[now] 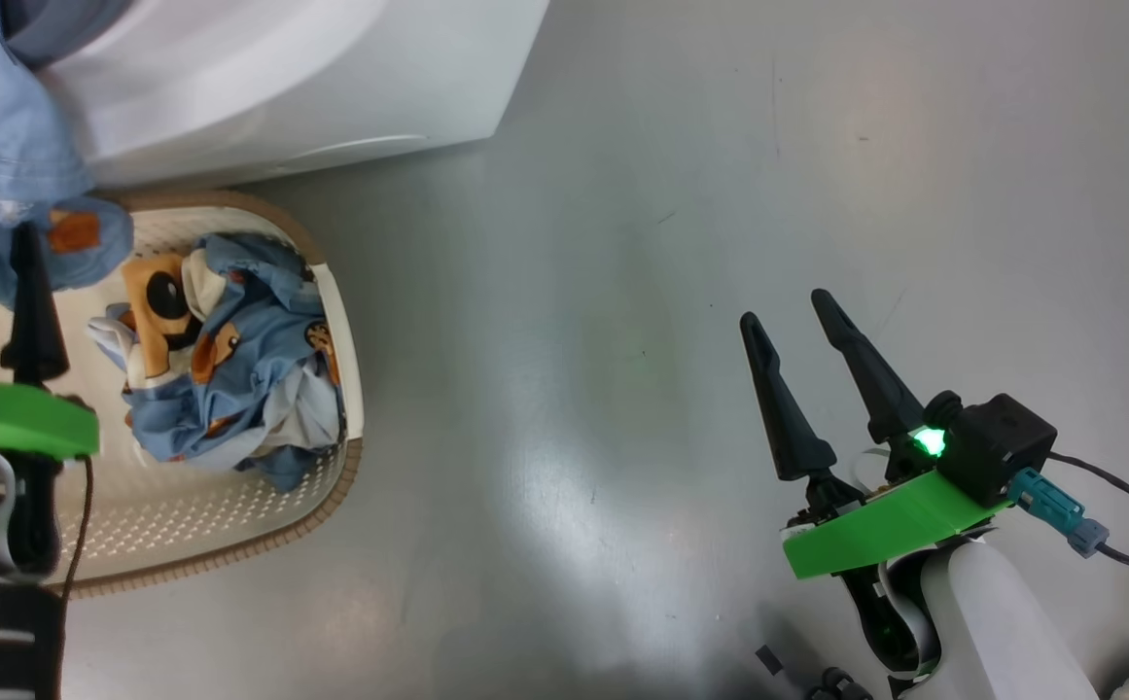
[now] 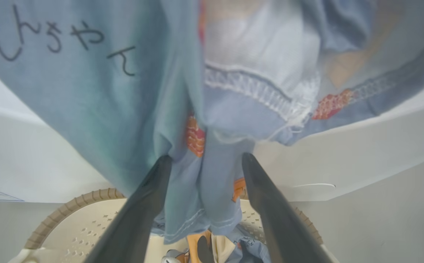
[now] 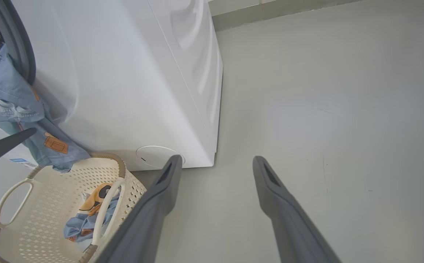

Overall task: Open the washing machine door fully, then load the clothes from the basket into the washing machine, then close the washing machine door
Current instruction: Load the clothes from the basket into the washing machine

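A light-blue garment [image 1: 0,146] hangs out of the washing machine [image 1: 282,78] opening and down its white front toward the basket [image 1: 233,556]. In the right wrist view this garment [image 3: 11,98] drapes over the grey rubber ring [image 3: 18,40]. My left gripper [image 2: 204,160] is open, and the hanging garment [image 2: 124,91] falls between and behind its spread fingers. More clothes [image 1: 233,379], blue with an orange-and-black patch, lie in the basket. My right gripper [image 1: 786,309] is open and holds nothing, over the bare floor to the right. The washing machine door is out of view.
The cream basket [image 3: 51,204] stands on the floor right against the washing machine's [image 3: 124,73] front. Grey floor [image 1: 622,243] stretches to the right of both. A cable [image 1: 1128,506] trails from my right wrist.
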